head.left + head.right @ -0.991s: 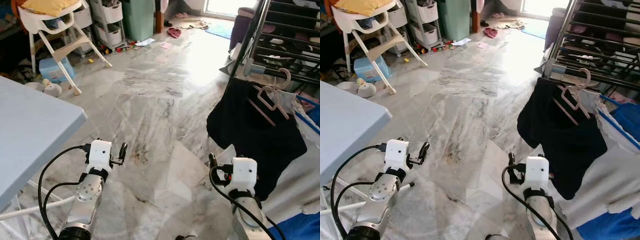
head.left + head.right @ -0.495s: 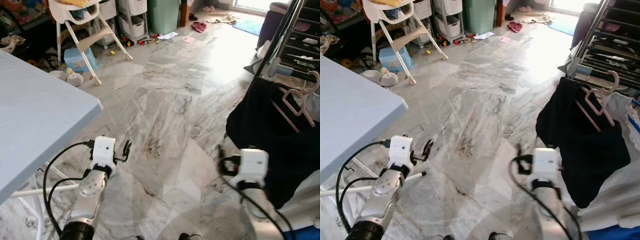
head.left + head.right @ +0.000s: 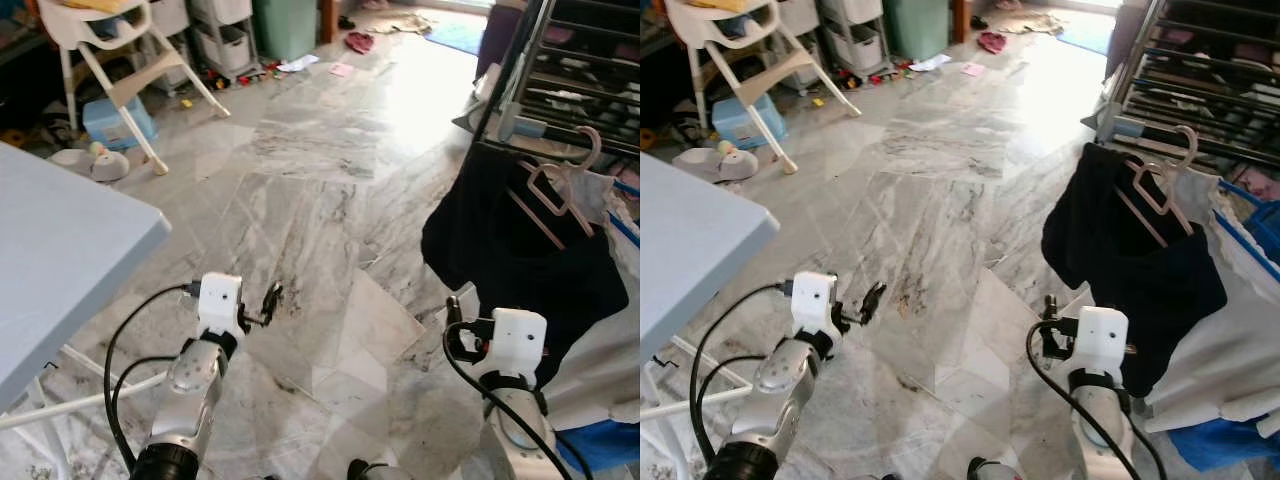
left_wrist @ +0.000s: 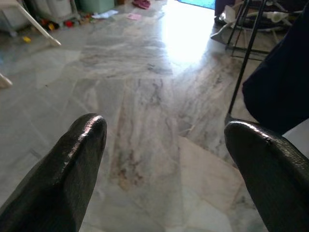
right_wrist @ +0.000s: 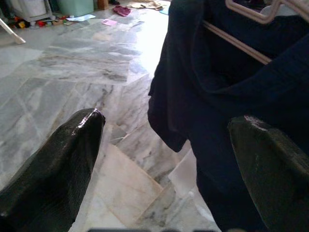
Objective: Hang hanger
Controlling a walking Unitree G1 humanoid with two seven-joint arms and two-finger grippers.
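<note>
Over marble floor point(image 3: 320, 180), both arms reach forward low, left end effector point(image 4: 164, 164) and right end effector point(image 5: 169, 159) spread wide, empty.

Glossy veined marble floor point(image 3: 330, 180), matt dark cloth garment point(image 3: 510, 250), smooth pink plastic hanger point(image 3: 560, 180), shiny black fingers point(image 4: 77, 159).

You're facing a sunlit grey marble floor point(image 3: 330, 170), a white high chair point(image 3: 110, 50) and a blue table point(image 3: 60, 260) on your left
</note>
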